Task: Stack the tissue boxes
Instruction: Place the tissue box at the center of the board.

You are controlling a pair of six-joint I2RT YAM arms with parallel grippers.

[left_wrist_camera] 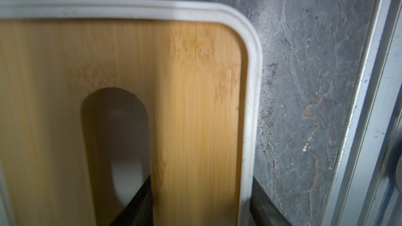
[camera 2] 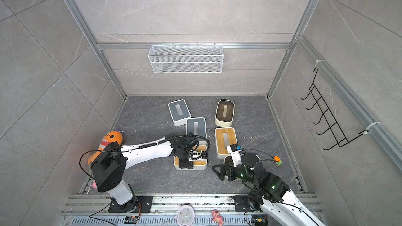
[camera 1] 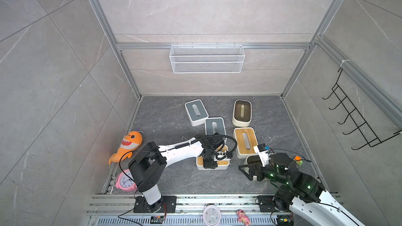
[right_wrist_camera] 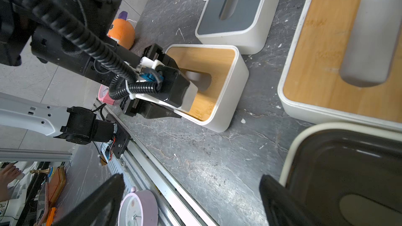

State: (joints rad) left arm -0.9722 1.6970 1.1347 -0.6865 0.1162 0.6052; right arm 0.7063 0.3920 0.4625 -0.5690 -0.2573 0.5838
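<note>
The bamboo-lidded tissue box nearest the robot lies flat on the dark marbled tabletop, none of the six boxes stacked yet. The left gripper is clamped on it: one finger reaches down into the lid's slot, the other sits against the outer wall, pinching the strip of lid and wall between them. Just behind this box, away from the robot, stands a grey-lidded box; farther back and leftward is the other grey-lidded box. To its right and slightly back lies the second bamboo-lidded box. Directly right of it is a cream box with a dark lid, partly hidden in both top views. The right gripper hovers there, jaws spread wide and empty, one finger over that cream box's edge. Far back and right stands the other cream box. Leftward lies an orange plush shark.
</note>
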